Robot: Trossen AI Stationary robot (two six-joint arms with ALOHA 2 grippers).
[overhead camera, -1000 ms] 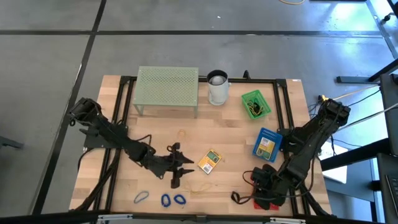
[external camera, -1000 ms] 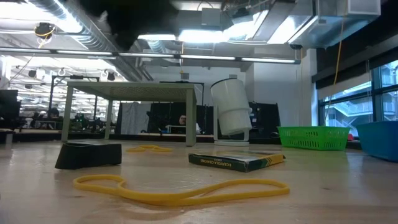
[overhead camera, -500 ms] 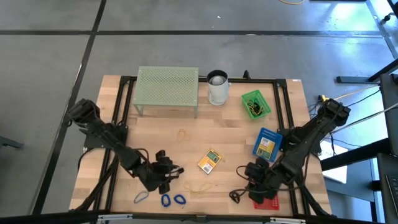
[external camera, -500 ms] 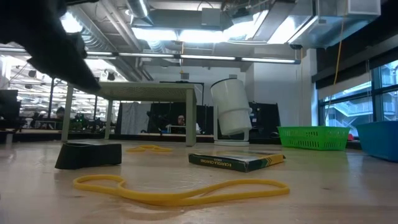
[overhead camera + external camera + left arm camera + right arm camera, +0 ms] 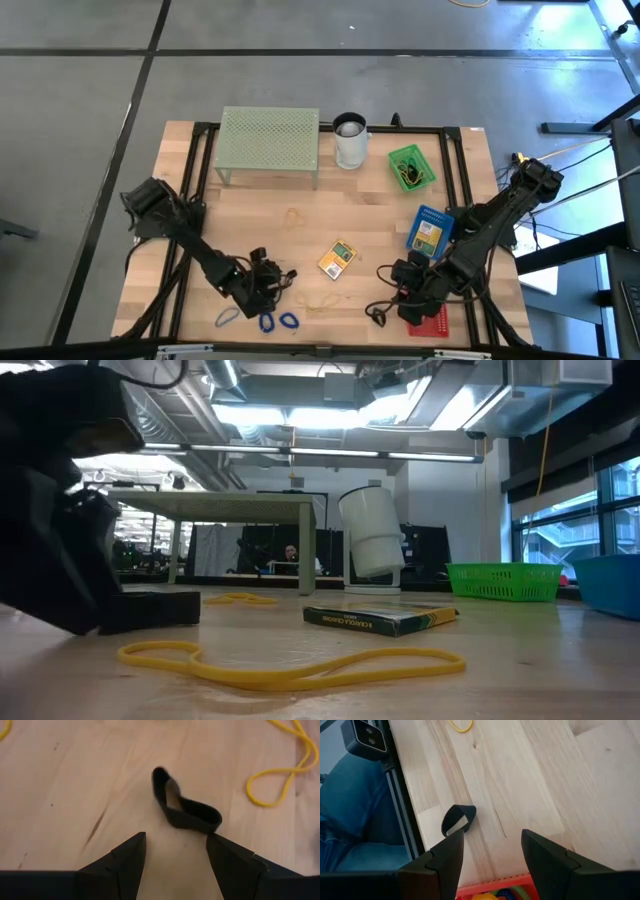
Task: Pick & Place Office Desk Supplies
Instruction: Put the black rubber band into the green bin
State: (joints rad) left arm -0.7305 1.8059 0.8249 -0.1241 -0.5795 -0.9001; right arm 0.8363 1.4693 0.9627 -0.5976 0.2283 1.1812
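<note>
Wooden table point(image 5: 300, 205): green basket point(image 5: 411, 167) with dark tangled bands.

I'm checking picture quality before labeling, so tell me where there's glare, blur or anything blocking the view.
Low view: bright ceiling lights glare overhead, and the left gripper is a dark blurred mass on the left. Left wrist view: the black band is in focus, the open fingers soft. High view: evenly lit, no glare.

Overhead, table-level and two wrist views
</note>
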